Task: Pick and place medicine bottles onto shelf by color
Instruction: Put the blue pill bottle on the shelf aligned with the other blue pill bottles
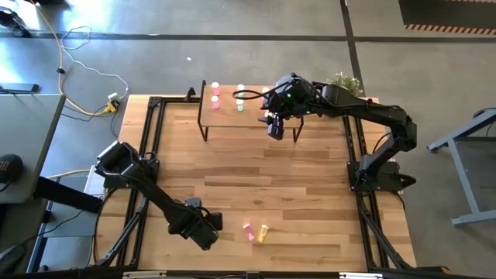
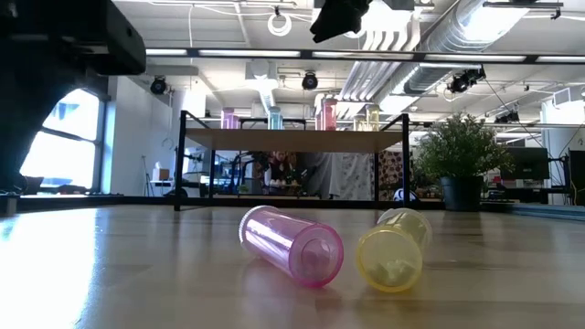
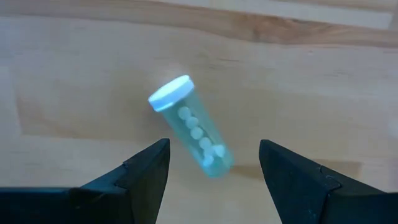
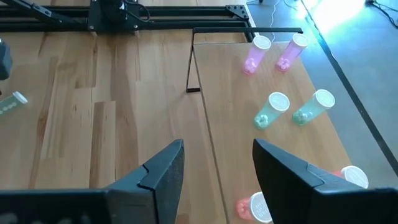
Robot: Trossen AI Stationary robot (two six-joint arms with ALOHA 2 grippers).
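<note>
Beside the shelf (image 2: 292,140), a potted plant (image 2: 462,155); behind the shelf, a cluttered room.

Red-orange bottles (image 4: 351,178) cut off (right wrist view), edge-clipped

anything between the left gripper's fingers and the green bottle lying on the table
Nothing: in the left wrist view only bare tabletop separates the open left gripper from the green bottle.

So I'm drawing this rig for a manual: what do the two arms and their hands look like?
Both are dark, nearly black jointed arms of thick rounded segments. The left hand and the right hand each end in two flat, wedge-shaped black fingers. A black cable loops above the right arm's wrist. No markings are legible.
</note>
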